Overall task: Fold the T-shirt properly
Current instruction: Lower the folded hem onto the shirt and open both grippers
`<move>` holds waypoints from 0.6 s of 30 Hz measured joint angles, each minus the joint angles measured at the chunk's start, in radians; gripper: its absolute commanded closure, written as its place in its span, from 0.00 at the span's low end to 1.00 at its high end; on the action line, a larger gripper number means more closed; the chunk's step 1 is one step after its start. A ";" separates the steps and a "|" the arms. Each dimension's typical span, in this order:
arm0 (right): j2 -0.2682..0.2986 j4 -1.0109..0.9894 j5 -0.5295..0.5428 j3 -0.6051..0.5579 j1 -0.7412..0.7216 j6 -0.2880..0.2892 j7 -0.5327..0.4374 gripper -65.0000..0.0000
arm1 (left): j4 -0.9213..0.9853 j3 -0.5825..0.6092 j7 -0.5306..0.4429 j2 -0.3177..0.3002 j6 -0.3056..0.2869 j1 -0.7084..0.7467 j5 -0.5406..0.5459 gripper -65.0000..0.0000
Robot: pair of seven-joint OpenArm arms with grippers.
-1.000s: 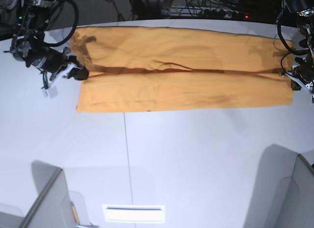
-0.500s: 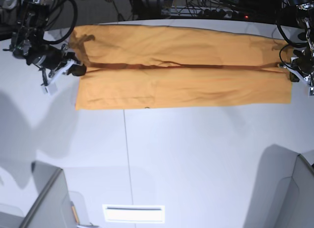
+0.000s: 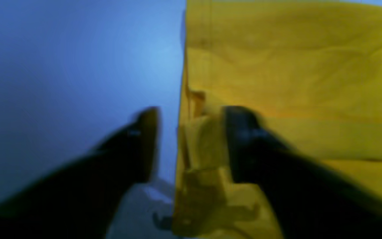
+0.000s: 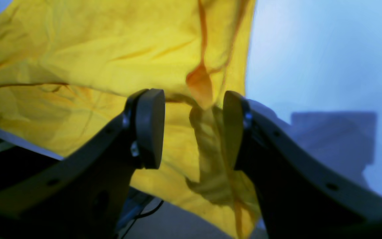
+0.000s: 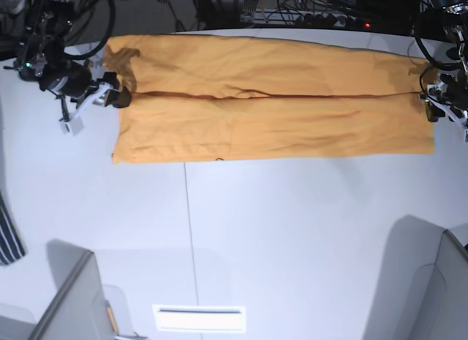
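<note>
White table point(image 5: 292, 230), seam line down left of centre; cables and dark clutter point(image 5: 292, 11) along top edge. T-shirt point(image 5: 270, 106) spread as long band across upper frame. Left gripper point(image 3: 191, 142) and right gripper point(image 4: 194, 129) both parted, cloth edge between jaws, nothing clamped. Since earlier frame: centre fold flatter, striped cloth point(image 5: 9, 234) now at left edge.

The T-shirt point(image 5: 274, 99) spans the far part of the white table point(image 5: 292, 230) as a long flat band, nearly edge to edge. The near half of the table lies bare and passable. A striped garment point(image 5: 9, 234) hangs in at one side edge. Two grey panels point(image 5: 69, 303) rise at the near corners. Cables point(image 5: 307, 17) crowd the strip behind the shirt.
</note>
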State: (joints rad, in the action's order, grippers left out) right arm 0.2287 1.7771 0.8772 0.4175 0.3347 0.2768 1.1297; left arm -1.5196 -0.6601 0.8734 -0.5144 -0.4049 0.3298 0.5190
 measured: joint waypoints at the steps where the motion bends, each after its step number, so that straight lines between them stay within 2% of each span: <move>1: 0.000 0.027 -0.003 0.007 0.012 0.000 -0.002 0.59 | -0.003 -0.035 -0.001 0.005 -0.001 -0.001 0.006 0.34; 3: -0.005 0.090 -0.019 0.011 0.021 -0.001 -0.004 0.59 | -0.042 -0.095 0.006 0.007 0.011 0.003 -0.018 0.30; 4: -0.009 0.117 -0.010 0.008 0.019 0.000 -0.004 0.59 | -0.068 -0.118 0.006 0.014 0.012 0.003 -0.015 0.30; 6: -0.014 0.143 0.013 -0.003 0.006 0.003 -0.005 0.62 | -0.129 -0.137 -0.005 0.047 0.011 0.001 0.016 0.40; 8: -0.014 0.131 -0.016 -0.054 -0.008 0.003 -0.013 0.75 | -0.152 -0.120 -0.006 0.075 0.000 0.002 0.046 0.62; 10: -0.016 0.105 -0.010 -0.104 -0.023 0.003 -0.007 0.99 | -0.150 -0.090 0.003 0.100 0.002 -0.001 0.041 0.97; 14: -0.031 0.020 0.004 -0.150 -0.069 0.006 -0.013 1.00 | -0.082 -0.051 0.006 0.118 0.011 -0.032 0.031 1.00; 16: -0.020 -0.027 -0.007 -0.151 -0.071 0.003 -0.051 1.00 | -0.015 -0.045 -0.014 0.117 0.008 -0.054 0.035 1.00; 18: -0.013 -0.073 -0.017 -0.149 -0.068 0.001 -0.069 1.00 | 0.046 -0.043 -0.016 0.118 0.011 -0.063 -0.015 1.00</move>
State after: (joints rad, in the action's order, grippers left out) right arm 0.2153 1.7042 0.8604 0.2684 0.2668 0.2775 1.0611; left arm -1.4738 -0.7036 0.8577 -0.3962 -0.3943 0.2668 0.5037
